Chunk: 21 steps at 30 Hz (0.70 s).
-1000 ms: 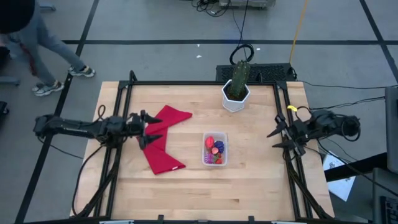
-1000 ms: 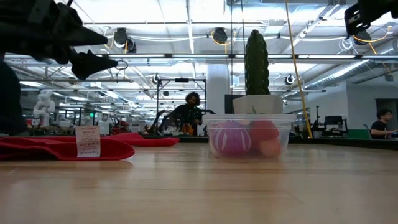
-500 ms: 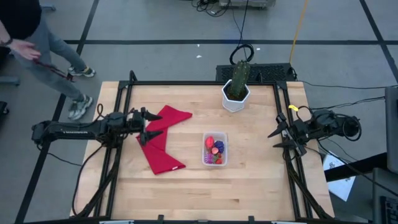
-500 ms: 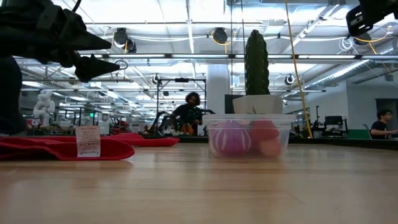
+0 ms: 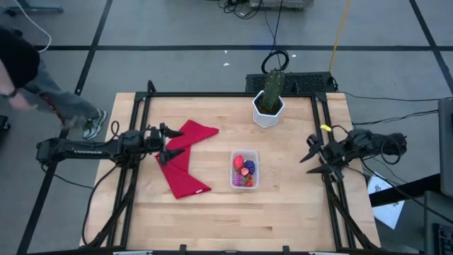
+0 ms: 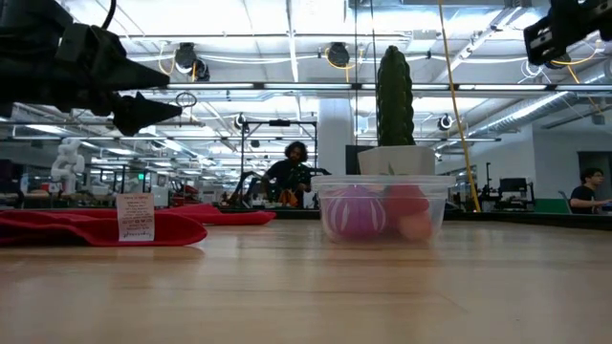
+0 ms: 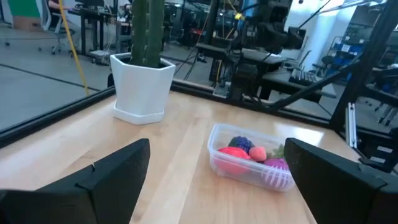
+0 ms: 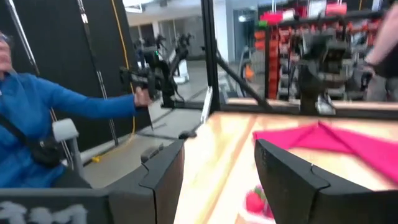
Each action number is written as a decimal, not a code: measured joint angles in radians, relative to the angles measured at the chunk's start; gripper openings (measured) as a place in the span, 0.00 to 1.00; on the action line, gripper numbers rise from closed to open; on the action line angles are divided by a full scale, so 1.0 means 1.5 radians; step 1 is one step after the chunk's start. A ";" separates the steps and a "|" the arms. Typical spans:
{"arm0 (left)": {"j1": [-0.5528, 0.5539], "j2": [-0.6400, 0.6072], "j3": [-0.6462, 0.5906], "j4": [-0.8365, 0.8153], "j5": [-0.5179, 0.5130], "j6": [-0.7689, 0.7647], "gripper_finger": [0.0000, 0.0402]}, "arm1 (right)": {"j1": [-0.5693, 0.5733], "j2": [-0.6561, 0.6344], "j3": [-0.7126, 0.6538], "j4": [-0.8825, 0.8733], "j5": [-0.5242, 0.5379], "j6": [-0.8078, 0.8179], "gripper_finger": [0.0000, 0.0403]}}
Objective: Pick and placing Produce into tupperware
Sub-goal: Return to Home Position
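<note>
Table [image 5: 212,205] sides: left claw [image 5: 168,146], right claw [image 5: 308,156] agape

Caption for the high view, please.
Produce in the tupperware; left gripper and right gripper open near opposite table sides.

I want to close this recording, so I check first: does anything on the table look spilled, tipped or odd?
Nothing stands out. The produce lies inside the tupperware, the white pot stands upright, and the red cloth lies folded beside it. The left gripper and right gripper hang open, empty.
</note>
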 joint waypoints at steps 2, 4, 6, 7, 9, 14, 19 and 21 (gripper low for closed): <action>0.007 -0.001 0.000 0.004 0.003 -0.002 0.94 | 0.000 0.000 -0.012 -0.001 0.001 0.005 0.46; 0.019 -0.001 0.000 0.005 0.010 -0.009 0.94 | 0.000 0.000 -0.020 0.017 0.001 0.007 0.46; 0.031 -0.001 0.000 0.006 0.021 -0.016 0.94 | 0.000 0.000 -0.023 0.046 0.000 -0.001 0.46; 0.038 -0.001 0.000 0.008 0.026 -0.018 0.94 | 0.000 0.000 -0.023 0.059 0.000 -0.007 0.46; 0.050 -0.007 0.000 0.024 0.042 -0.023 0.94 | 0.000 0.000 -0.023 0.074 0.000 -0.017 0.46; 0.080 -0.052 0.000 0.033 0.087 -0.017 0.94 | 0.000 0.000 -0.015 0.054 0.000 -0.020 0.46; 0.105 -0.119 0.001 -0.055 0.125 -0.031 0.94 | 0.000 0.000 0.015 0.050 0.000 -0.055 0.46; 0.109 -0.149 0.001 -0.086 0.126 -0.036 0.94 | 0.000 0.000 0.034 0.026 -0.001 -0.063 0.46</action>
